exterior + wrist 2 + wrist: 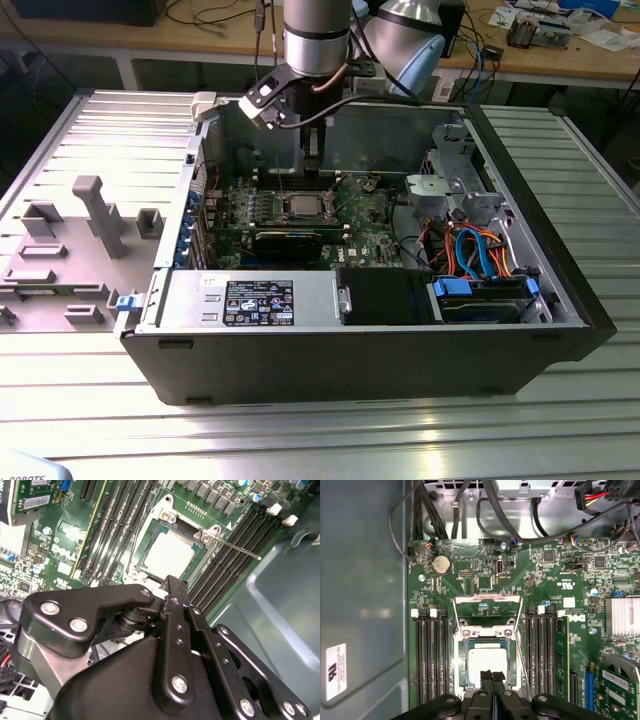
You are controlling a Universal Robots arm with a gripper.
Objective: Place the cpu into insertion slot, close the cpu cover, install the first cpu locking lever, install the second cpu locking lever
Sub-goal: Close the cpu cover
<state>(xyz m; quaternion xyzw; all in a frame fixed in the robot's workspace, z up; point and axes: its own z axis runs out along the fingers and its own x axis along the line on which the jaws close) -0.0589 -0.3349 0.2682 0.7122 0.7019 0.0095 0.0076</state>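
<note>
Fingers pressed together over the cpu (303, 207), at the black card's (290, 241) twelve o'clock in the exterior view, the gripper (493, 676) should, I reckoned, push the open cpu cover (487, 598) down evenly

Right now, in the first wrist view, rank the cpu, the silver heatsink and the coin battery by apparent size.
1-2. cpu and silver heatsink: they look alike, and the heatsink is cut by the picture's edge.
3. coin battery.
</note>
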